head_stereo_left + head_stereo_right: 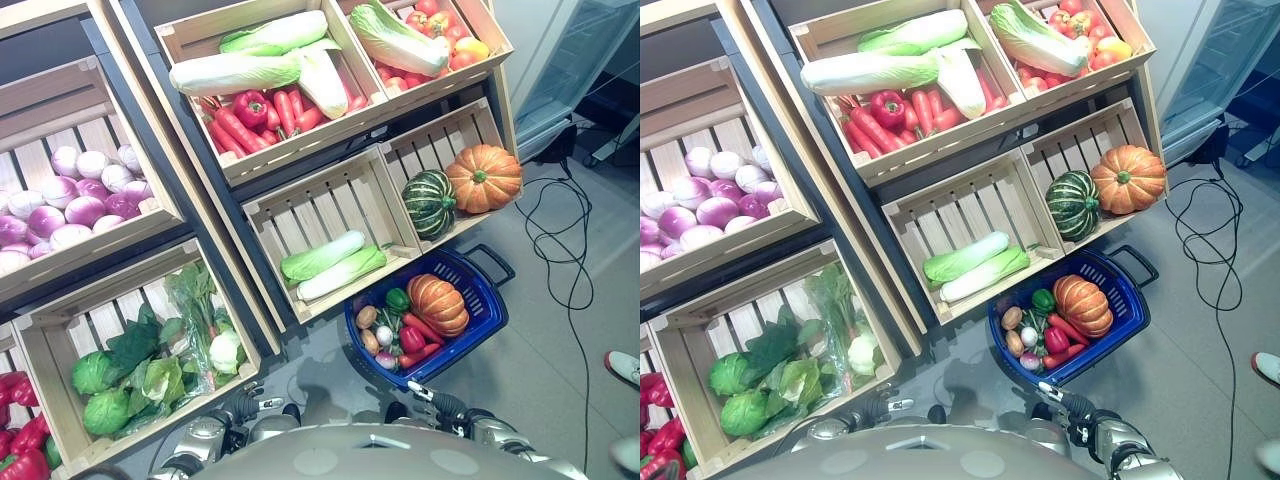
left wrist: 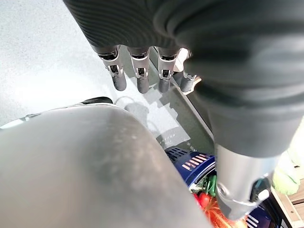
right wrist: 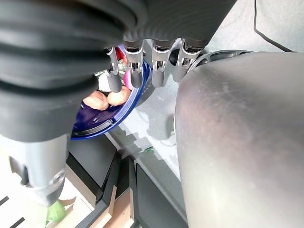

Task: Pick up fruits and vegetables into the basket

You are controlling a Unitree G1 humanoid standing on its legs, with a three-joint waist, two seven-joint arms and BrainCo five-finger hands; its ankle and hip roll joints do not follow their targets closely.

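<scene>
From the left eye view, the blue basket (image 1: 478, 300) sits on the floor at the foot of the wooden crates, already holding an orange pumpkin (image 1: 438, 303), a green pepper (image 1: 398, 299), red peppers and a few small round vegetables. Just above it, one crate holds two pale cabbages (image 1: 330, 264); the next holds a striped green squash (image 1: 428, 203) beside an orange pumpkin (image 1: 484, 177).

The right eye view shows the same layout, with both arms low at the bottom edge, well short of any crate.

In the left wrist view the left hand (image 2: 142, 71) hangs with fingers straight and relaxed, holding nothing; the basket's blue rim shows below it.

In the right wrist view the right hand (image 3: 152, 66) is likewise loose-fingered and empty, the basket beyond its fingertips.

I judge the robot is between picks: several items are in, neither hand is carrying. The next move calls for reaching up to a crate, the two cabbages being nearest, and closing round one piece before bringing it down over the basket.
</scene>
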